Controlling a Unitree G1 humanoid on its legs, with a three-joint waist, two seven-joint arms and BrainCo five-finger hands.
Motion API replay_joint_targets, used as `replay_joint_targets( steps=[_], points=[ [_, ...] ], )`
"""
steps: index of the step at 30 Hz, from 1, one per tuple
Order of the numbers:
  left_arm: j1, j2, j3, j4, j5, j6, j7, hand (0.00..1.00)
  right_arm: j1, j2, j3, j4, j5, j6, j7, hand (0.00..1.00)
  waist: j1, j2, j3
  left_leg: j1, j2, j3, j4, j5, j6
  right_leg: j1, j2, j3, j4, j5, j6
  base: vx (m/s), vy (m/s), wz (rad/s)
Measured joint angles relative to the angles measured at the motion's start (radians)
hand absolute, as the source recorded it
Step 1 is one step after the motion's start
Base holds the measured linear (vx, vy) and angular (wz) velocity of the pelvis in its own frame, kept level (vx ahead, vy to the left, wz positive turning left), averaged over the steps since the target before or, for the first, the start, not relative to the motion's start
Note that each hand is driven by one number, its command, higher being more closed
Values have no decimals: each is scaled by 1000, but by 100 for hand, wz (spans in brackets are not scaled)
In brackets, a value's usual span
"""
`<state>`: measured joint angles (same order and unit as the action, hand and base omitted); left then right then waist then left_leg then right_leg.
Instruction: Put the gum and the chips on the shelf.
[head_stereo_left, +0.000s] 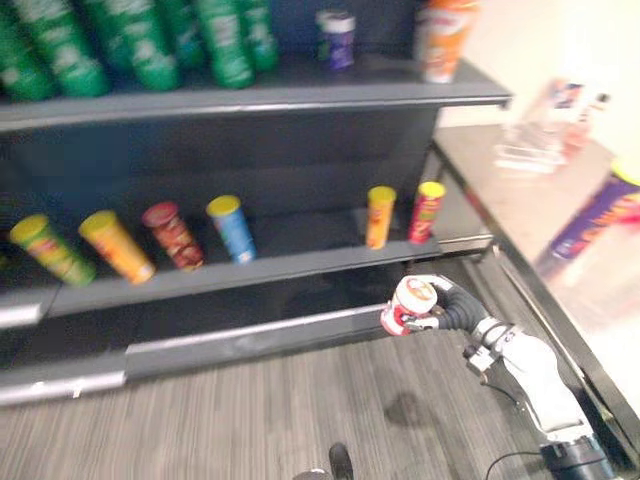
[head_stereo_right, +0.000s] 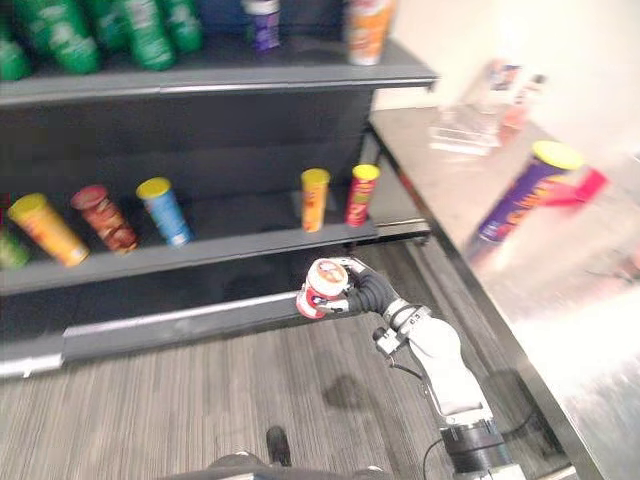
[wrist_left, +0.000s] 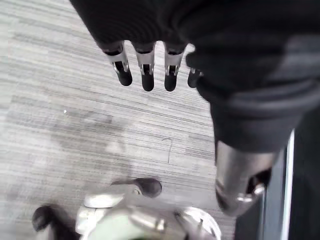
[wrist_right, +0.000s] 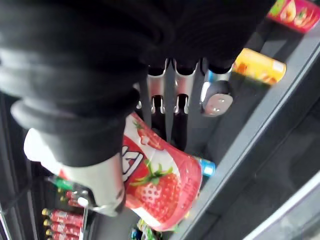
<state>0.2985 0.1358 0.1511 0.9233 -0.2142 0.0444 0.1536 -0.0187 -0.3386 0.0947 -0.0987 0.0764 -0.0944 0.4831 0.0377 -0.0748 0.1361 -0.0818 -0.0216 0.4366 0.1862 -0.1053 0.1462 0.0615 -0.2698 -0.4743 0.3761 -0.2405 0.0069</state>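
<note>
1. One hand is loaded: the right hand (head_stereo_right: 354, 287) is clamped round the gum tub (head_stereo_right: 324, 288), fingers and thumb curled on its red-and-white strawberry-print body.
2. I see the tub held in the air in front of the shelf unit, just below the front edge of the middle shelf (head_stereo_left: 300, 263), touching no board.
3. Left hand (wrist_left: 145, 70) hangs over the floor (wrist_left: 75, 125), fingers straight and apart, holding nothing.
4. Purple chips can (head_stereo_right: 520, 198) is on the table (head_stereo_right: 420, 160) to the right of the shelving, well apart from both hands. It's probably upright, but it's too blurred to be sure.
5. Yellow can (head_stereo_left: 380, 216) and red can (head_stereo_left: 426, 211) stand on the middle shelf's right end, above the tub.
</note>
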Motion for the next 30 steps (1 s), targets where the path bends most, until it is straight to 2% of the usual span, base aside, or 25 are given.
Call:
replay_joint_targets(
  steps=[1,2,4,5,7,8,10,11,15,17,19,20,26,30],
  points=[
    [-10,6,-3,19,0,24,-1,0,26,-6,-17,-25,1,-19,-8,100,11,17,20,0,13,-82,75,-98,-57,6,15,68,3,-44,20,-6,46,109],
    [-7,-2,-27,7,1,35,-10,0,45,-18,-17,-23,1,-19,-12,100,-3,24,14,14,-9,-125,30,-65,-53,10,27,118,9,-45,30,-5,74,109],
    [-7,-5,-30,-6,1,46,-19,0,47,-25,-19,-16,2,-21,-16,100,-6,40,14,21,-16,-170,-20,-31,-70,13,45,134,-12,-36,41,5,87,90],
    [-5,-9,-31,-14,-1,59,-46,0,47,-29,-20,-2,7,-23,-18,100,-3,51,18,33,-24,-219,-81,15,-78,30,65,121,-72,-26,59,6,42,90],
    [2,-10,-29,-16,-12,82,-81,0,39,-27,-19,1,11,-23,-15,100,11,36,8,35,-30,-234,-120,37,-99,47,76,95,-151,-12,77,8,-40,79],
    [17,-13,-27,-15,-25,98,-95,0,18,-26,-17,16,12,-33,-14,100,26,37,9,36,-34,-234,-127,45,-107,60,83,93,-203,-3,87,9,-77,46],
    [38,-15,-21,-15,-57,97,-103,0,-19,-23,-16,46,12,-42,-13,100,45,32,5,44,-49,-243,-139,61,-101,74,94,96,-257,17,93,1,-72,29],
    [44,-19,-23,-15,-57,96,-102,0,-29,-22,-15,60,12,-44,-13,100,45,38,-2,53,-56,-258,-158,72,-106,91,95,90,-273,46,95,-1,-76,35],
    [58,-34,-10,-15,-56,73,-93,0,-41,-14,-7,75,11,-43,-7,100,45,63,-15,68,-55,-248,-213,85,-112,101,99,59,-297,85,110,-4,-77,25],
    [63,-50,8,-15,-55,71,-92,0,-41,-15,-10,75,11,-40,-8,100,42,67,-20,88,-45,-237,-263,140,-104,105,112,42,-297,89,115,39,-91,18],
    [63,-53,14,-17,-55,68,-91,0,-46,-12,-8,75,11,-36,-8,100,43,71,-22,102,-37,-235,-287,165,-91,110,122,41,-299,89,115,44,-82,3],
    [68,-50,3,-26,-44,66,-91,0,-66,5,2,79,10,-15,5,100,-8,73,-23,124,-34,-237,-290,167,-100,139,131,25,-323,80,103,17,-45,1],
    [67,-50,3,-27,-44,66,-91,0,-66,5,2,82,10,-15,5,100,-11,74,-22,128,-32,-228,-290,165,-101,138,131,38,-322,80,103,0,0,-4],
    [69,-50,2,-27,-21,67,-80,0,-65,4,-20,121,6,-14,-6,100,-28,75,-22,135,-28,-203,-291,157,-114,135,130,56,-314,80,103,-15,-7,-14]
  ],
)
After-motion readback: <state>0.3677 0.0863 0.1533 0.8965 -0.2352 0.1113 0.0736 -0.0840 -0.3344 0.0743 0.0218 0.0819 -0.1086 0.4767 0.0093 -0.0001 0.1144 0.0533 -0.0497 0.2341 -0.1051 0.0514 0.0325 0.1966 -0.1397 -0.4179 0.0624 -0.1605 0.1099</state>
